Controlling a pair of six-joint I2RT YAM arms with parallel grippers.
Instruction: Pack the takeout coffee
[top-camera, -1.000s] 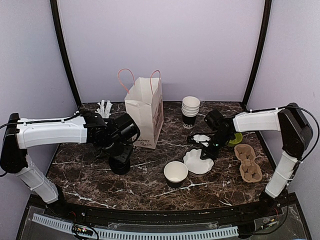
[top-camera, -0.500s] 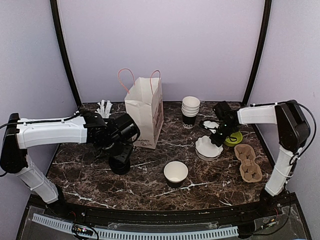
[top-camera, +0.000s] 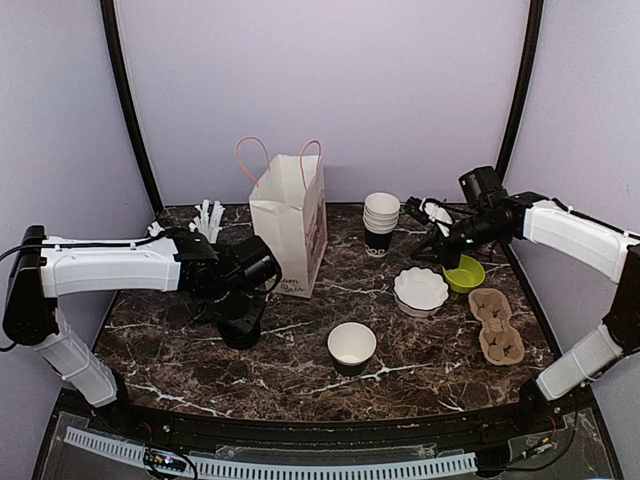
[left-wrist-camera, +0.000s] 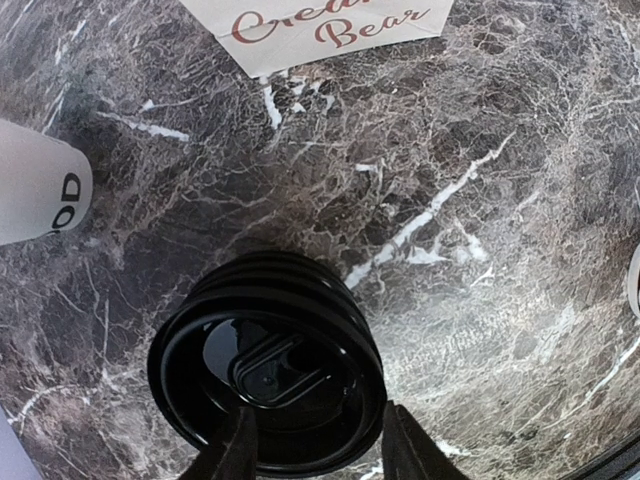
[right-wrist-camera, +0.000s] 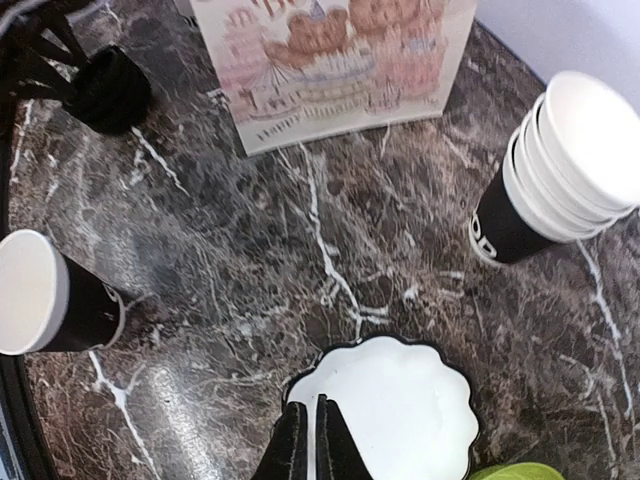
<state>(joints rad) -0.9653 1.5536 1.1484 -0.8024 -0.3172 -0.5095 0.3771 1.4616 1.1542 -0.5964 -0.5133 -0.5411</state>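
- Left wrist view: a stack of black cup lids stands on the marble table (left-wrist-camera: 500, 200). It is just in front of the paper bag (left-wrist-camera: 320, 25) and not touching it.
- Same view: the left gripper (left-wrist-camera: 318, 452) straddles the near side of the lids, jaws part-way open, with one finger (left-wrist-camera: 235, 450) on each side. Cannot tell whether the pads touch the lids.
- A white cup (left-wrist-camera: 35, 190) lettered "OD" shows at the left edge of the frame; its top is cut off.
- Right wrist view: the right gripper (right-wrist-camera: 307, 440) is closed to a hairline gap with nothing between the fingers. It hangs above the near edge of the white scalloped dish (right-wrist-camera: 400, 410).
- The stack of lidless cups (right-wrist-camera: 555, 170) stands to the right of the bag. The single open cup (right-wrist-camera: 40, 295) is in front of the bag, well apart from it.
- Top view: the stack of lids sits off the bag's front-left corner, under the left gripper.
- The dish, green bowl (top-camera: 463, 272) and cardboard cup carrier (top-camera: 497, 325) lie well to the bag's right. The white sticks (top-camera: 210, 215) are just to its left.
- A white patch shows beside the right gripper. It is possibly part of the housing, but too small to tell.
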